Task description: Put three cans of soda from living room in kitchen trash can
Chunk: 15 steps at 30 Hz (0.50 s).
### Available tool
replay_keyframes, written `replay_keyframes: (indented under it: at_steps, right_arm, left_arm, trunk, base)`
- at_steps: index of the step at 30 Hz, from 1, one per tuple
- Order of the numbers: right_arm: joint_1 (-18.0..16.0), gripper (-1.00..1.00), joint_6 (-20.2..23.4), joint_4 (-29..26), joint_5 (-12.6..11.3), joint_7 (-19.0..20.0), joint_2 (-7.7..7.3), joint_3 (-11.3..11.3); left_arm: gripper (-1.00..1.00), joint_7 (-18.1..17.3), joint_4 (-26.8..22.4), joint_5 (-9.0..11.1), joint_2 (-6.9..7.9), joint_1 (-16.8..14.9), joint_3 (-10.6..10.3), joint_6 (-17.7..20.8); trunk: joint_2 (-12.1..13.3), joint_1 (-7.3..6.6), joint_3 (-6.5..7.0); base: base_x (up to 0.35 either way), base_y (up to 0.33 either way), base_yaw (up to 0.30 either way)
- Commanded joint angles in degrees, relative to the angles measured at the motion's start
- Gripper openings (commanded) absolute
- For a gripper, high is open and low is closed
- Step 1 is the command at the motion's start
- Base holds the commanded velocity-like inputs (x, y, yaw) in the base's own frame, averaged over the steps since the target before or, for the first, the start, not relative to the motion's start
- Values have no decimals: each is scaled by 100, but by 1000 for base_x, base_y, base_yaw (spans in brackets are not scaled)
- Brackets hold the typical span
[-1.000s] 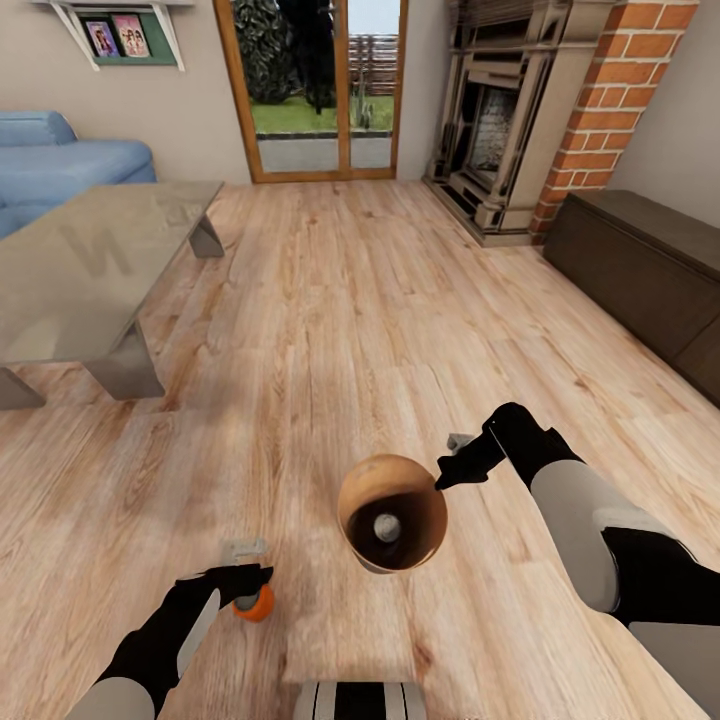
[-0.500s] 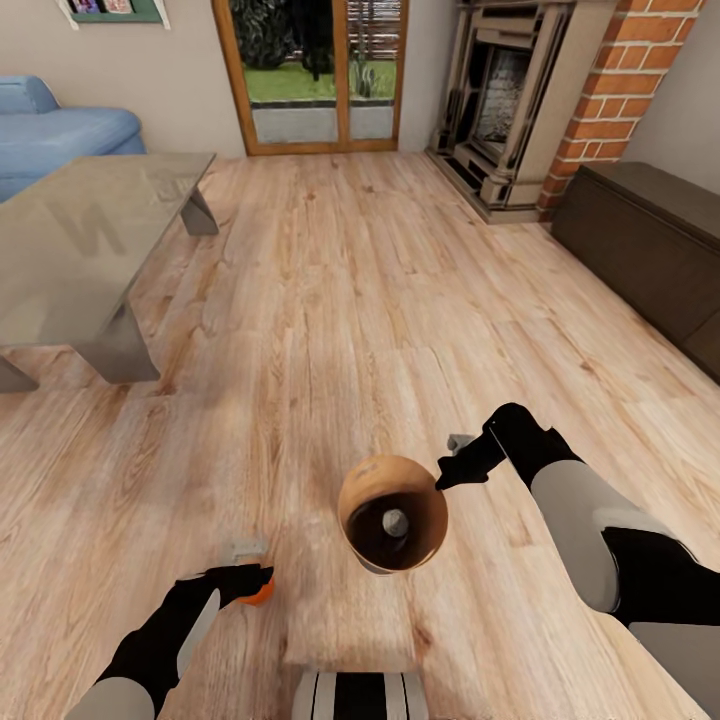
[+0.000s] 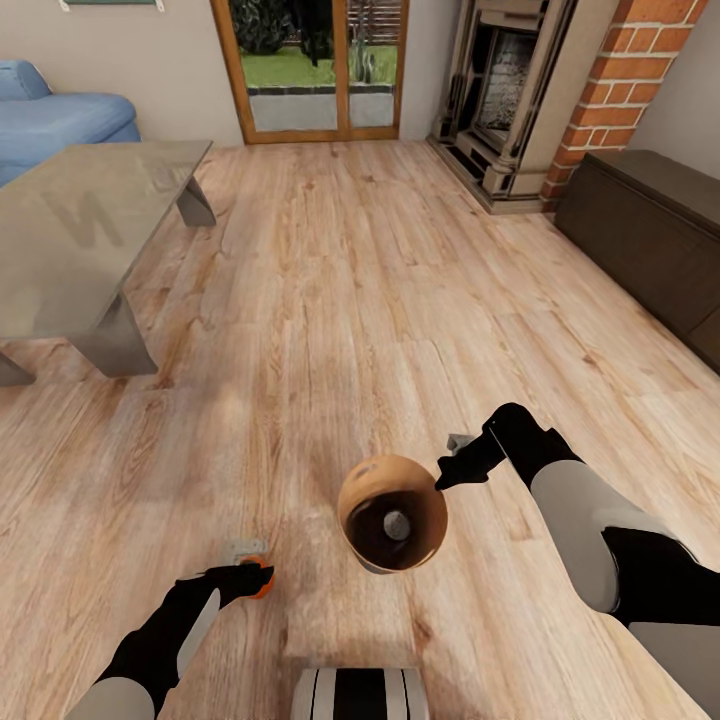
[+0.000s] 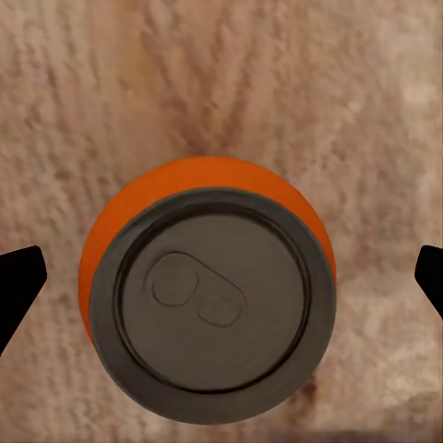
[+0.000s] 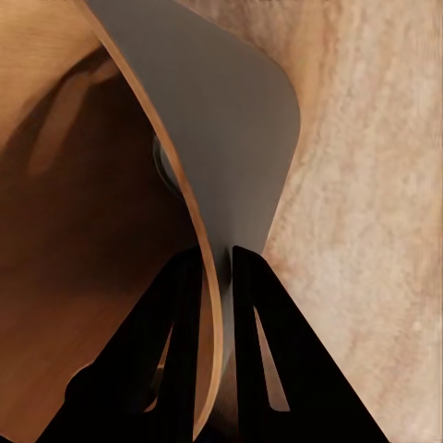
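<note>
Room: wood floor (image 3: 330,300) is seen in the head view, with a grey low table (image 3: 80,230) at the left, a blue sofa (image 3: 60,120) behind it, a brick fireplace (image 3: 560,100) at the far right and a dark cabinet (image 3: 650,240) along the right wall.
Bin (image 3: 391,513): it is held tilted above the floor, ahead of the robot, with its dark inside turned toward the head camera; a grey can top (image 3: 396,523) is seen at its bottom.
Right gripper (image 3: 447,476): its jaws are closed on the bin's rim; in the right wrist view the two black fingers (image 5: 175,360) are seen pinching the thin wall (image 5: 208,194), one inside and one outside.
Orange can (image 3: 259,580): it is partly hidden behind the left gripper in the head view, low at the left and well apart from the bin; in the left wrist view its grey top (image 4: 208,309) is seen from straight above against the floor.
Left gripper (image 3: 244,566): its jaws are spread wide; the black fingertips (image 4: 18,286) are seen at either side of the orange can (image 4: 205,309), apart from it, so no contact is shown.
</note>
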Motion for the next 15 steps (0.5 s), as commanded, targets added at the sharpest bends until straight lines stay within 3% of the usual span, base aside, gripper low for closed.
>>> replay_keyframes:
  at_steps: [1, 8, 15]
  right_arm:
    - [-1, -100, 86, 4, -156, 27, 1, -24]
    - [1, -100, 86, 1, -154, 26, 0, -24]
    - [5, -100, 86, 1, -154, 27, -3, -18]
  left_arm:
    - [100, -1, 0, 1, 1, 0, 0, -1]
    - [100, -7, 1, 10, 5, 0, -1, 6]
    - [100, -7, 0, 19, 6, 0, 6, 4]
  trunk:
    - [0, -1, 0]
    - [-10, 18, -155]
    - [-10, 18, -155]
  base:
    - [0, 0, 0]
    - [0, 0, 0]
    - [0, 0, 0]
